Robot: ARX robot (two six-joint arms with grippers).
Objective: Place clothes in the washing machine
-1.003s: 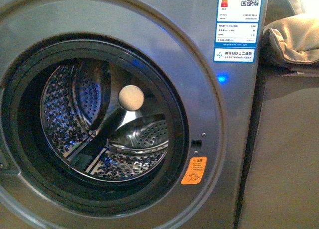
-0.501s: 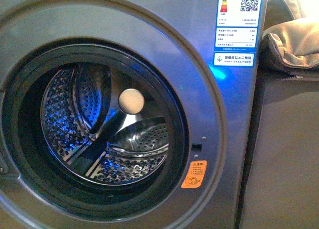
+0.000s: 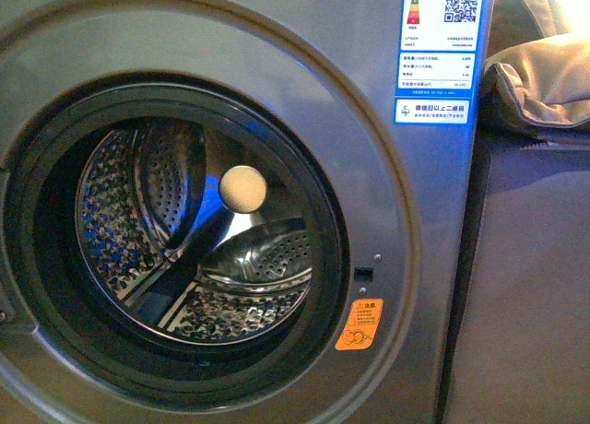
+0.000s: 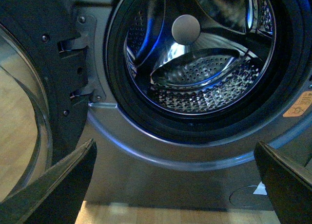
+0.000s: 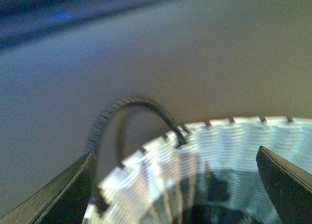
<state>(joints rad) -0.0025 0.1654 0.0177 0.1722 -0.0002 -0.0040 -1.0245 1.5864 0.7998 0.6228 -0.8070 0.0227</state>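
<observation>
Washing machine (image 3: 406,212), grey front-loader, fills the view from the robot's body. Its round mouth is uncovered and shows the perforated steel drum (image 3: 249,258) with a pale round disc (image 3: 243,188) at the far centre. An orange sticker (image 3: 359,323) sits low on the front panel just right of the mouth. A blue-and-white label (image 3: 439,51) is high on the right. Beige padded fabric (image 3: 539,83) lies on a surface to the right of the machine.

The door (image 4: 29,48) is swung open and clear of the mouth, its hinge beside the rim.

The left gripper (image 4: 174,145) hangs near the machine, low before the mouth. Its fingers are spread wide with nothing between them.

The right gripper (image 5: 174,153) is also spread wide and grips nothing. It hovers over a white woven basket (image 5: 234,141) with a dark arched handle (image 5: 131,104).

Clothes: location not confirmed. A dark patch (image 5: 214,195) low inside the basket is too blurred to identify.
</observation>
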